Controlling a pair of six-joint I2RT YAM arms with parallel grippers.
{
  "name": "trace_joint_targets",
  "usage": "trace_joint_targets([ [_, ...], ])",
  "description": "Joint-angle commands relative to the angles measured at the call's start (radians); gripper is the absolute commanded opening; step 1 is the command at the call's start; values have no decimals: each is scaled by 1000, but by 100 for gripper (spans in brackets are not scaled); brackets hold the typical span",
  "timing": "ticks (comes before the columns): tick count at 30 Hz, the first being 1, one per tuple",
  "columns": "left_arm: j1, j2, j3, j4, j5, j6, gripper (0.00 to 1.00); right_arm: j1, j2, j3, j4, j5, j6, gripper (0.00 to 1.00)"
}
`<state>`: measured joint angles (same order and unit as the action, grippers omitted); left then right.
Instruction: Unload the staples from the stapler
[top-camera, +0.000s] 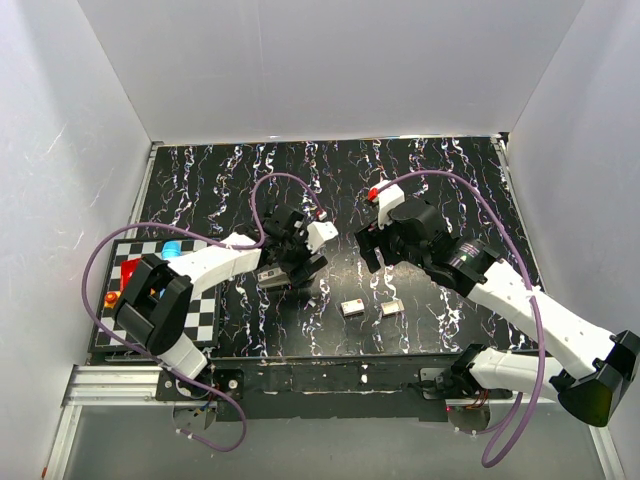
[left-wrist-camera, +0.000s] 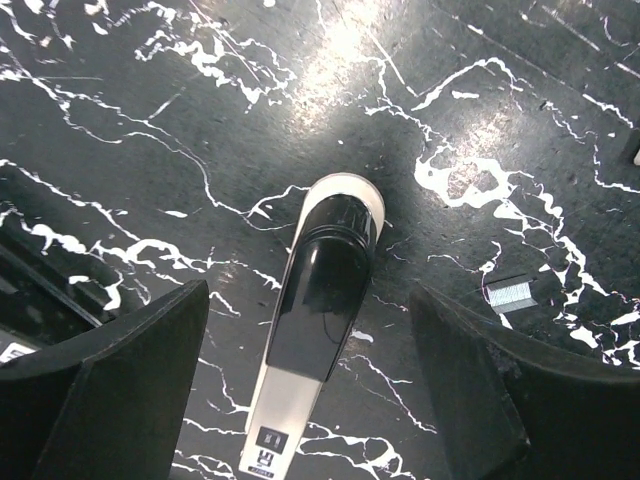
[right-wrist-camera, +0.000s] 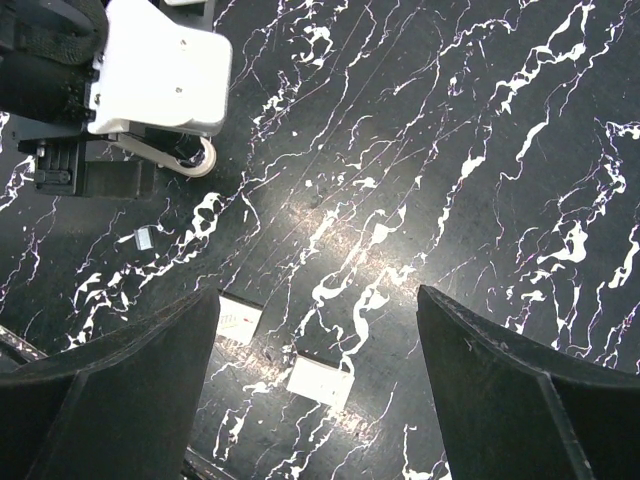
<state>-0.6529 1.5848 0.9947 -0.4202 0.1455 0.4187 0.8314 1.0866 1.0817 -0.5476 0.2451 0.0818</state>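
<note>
while left tool (left-wrist-camera: 310, 300) stands wide astride stapler (left-wrist-camera: 330, 250) — base label (left-wrist-camera: 270, 438) unreadable | right tool (right-wrist-camera: 318, 295) wide above table (right-wrist-camera: 500, 150)

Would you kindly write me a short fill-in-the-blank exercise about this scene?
The stapler lies on the table between the open fingers of the ___ arm.
The right gripper holds ___.
To the right of the stapler lie ___ small silvery blocks.
Missing words: left; nothing; two.
</note>
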Motion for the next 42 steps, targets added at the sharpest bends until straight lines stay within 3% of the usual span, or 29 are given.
trace_joint_targets([
  [1, -7, 4, 18, -11, 23, 8, 80, 5, -5, -11, 25, -4, 4, 88],
  [14, -7, 32, 28, -20, 32, 3, 65, 9, 1, -16, 31, -7, 4, 87],
  [23, -8, 32, 39, -8, 14, -11, 42, 14, 10, -16, 35, -18, 10, 87],
  [26, -8, 43, 42, -8, 14, -14, 31, 17, 12, -14, 35, -23, 10, 86],
  [31, -8, 57, 65, -6, 5, -40, 0, 18, 4, -9, 28, -20, 10, 86],
  [42, -8, -88, 65, 21, 72, -80, 0, 18, -2, 61, -41, -35, -19, 81],
])
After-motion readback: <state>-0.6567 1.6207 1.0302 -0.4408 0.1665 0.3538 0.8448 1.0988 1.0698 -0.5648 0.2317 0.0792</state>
